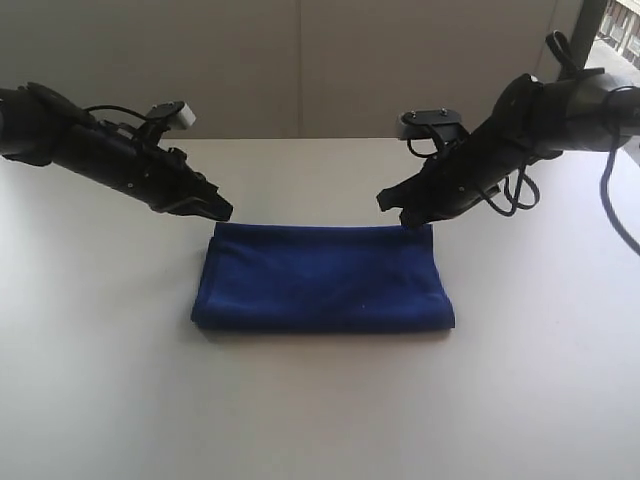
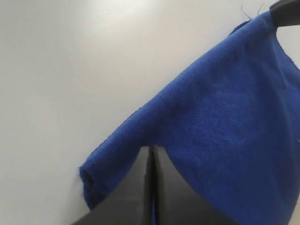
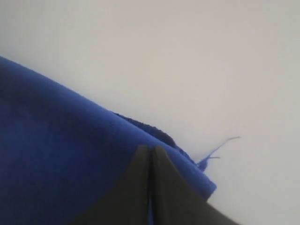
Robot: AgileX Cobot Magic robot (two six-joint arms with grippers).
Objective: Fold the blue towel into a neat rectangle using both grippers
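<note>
The blue towel (image 1: 320, 280) lies folded double on the white table, as a wide rectangle with its rounded fold toward the near side. My left gripper (image 1: 224, 212) is at its far left corner, and my right gripper (image 1: 407, 219) is at its far right corner. In the left wrist view the black jaws (image 2: 151, 149) are pressed together, with a sliver of blue cloth (image 2: 225, 117) between them. In the right wrist view the jaws (image 3: 150, 149) are likewise shut, with towel (image 3: 56, 150) in the slit. A loose thread (image 3: 220, 145) sticks out from that corner.
The white table (image 1: 320, 400) stretches wide around the towel on all sides. A pale wall stands behind its far edge (image 1: 300, 138). Black cables (image 1: 515, 190) hang under the right arm.
</note>
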